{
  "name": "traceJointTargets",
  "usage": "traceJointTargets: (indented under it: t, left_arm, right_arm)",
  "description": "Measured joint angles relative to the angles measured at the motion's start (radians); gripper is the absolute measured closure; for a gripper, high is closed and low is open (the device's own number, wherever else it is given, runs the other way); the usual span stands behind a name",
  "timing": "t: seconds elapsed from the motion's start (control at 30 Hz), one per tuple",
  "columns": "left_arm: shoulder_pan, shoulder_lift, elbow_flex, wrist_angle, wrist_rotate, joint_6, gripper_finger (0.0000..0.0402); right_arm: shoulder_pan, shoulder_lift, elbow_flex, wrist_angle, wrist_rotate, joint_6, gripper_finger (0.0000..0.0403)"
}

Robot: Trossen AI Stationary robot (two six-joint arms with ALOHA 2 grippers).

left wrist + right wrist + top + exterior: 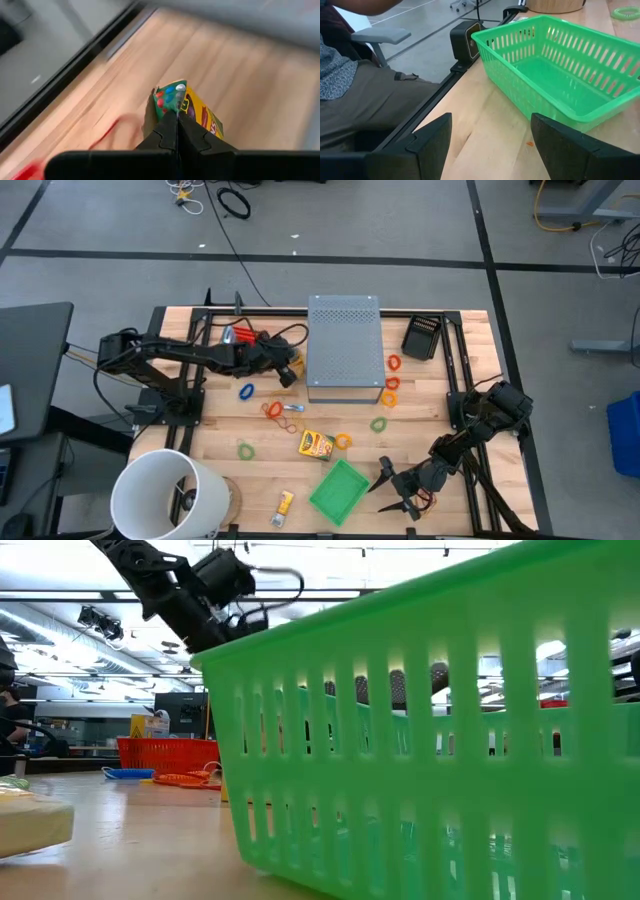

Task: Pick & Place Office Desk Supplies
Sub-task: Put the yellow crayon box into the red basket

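My left gripper (291, 371) hangs above the table beside the grey perforated box (345, 345), shut on a yellow-and-green printed packet (184, 105). A second packet (316, 444) lies flat on the wood, and a small yellow one (284, 502) lies near the front edge. Rubber bands lie scattered: blue (246, 391), orange (272, 410), green (246, 450) and others right of the box. My right gripper (491, 120) stands open, low over the table, just right of the green basket (338, 488), with nothing between its fingers. My left gripper pinches the packet between its two shut fingertips (170, 131) at the packet's near edge (176, 113). The packet stands out beyond the fingertips, its green end (169, 96) up, clear of the table.
A big white bucket (165, 495) stands at the front left, a black case (423, 337) at the back right. A seated person (365, 95) is beside the table near the basket. A packet and rubber bands lie between the box and the basket.
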Motion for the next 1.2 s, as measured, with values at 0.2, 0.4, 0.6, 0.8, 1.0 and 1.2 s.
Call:
traceJointTargets:
  t: [0.2, 0.4, 0.6, 0.8, 1.0, 1.2]
  left_arm:
    - [-0.055, 0.003, -0.002, 0.353, 0.223, 0.084, 0.0399]
    - [-0.064, 0.002, -0.001, 0.626, 0.351, 0.113, 0.0399]
    - [-0.043, 0.0, -0.006, 0.687, 0.426, 0.113, 0.0399]
    - [-0.016, 0.002, -0.255, 1.044, 0.431, 0.02, 0.0399]
    - [-0.012, 0.002, -0.537, 1.467, 0.419, -0.051, 0.0399]
    - [0.016, 0.001, -0.684, 1.507, 0.333, -0.036, 0.0399]
  right_arm:
    - [0.0, 0.0, 0.0, -0.012, 0.0, -0.001, 0.0124]
    - [0.0, 0.0, 0.0, -0.023, 0.0, -0.001, 0.0124]
    - [0.0, 0.0, 0.0, -0.025, 0.0, 0.0, 0.0124]
    - [0.0, 0.0, 0.0, -0.028, 0.001, 0.002, 0.0124]
    - [-0.008, 0.0, 0.0, -0.029, 0.002, -0.001, 0.0124]
    - [-0.038, 0.0, 0.0, -0.029, 0.003, -0.009, 0.0124]
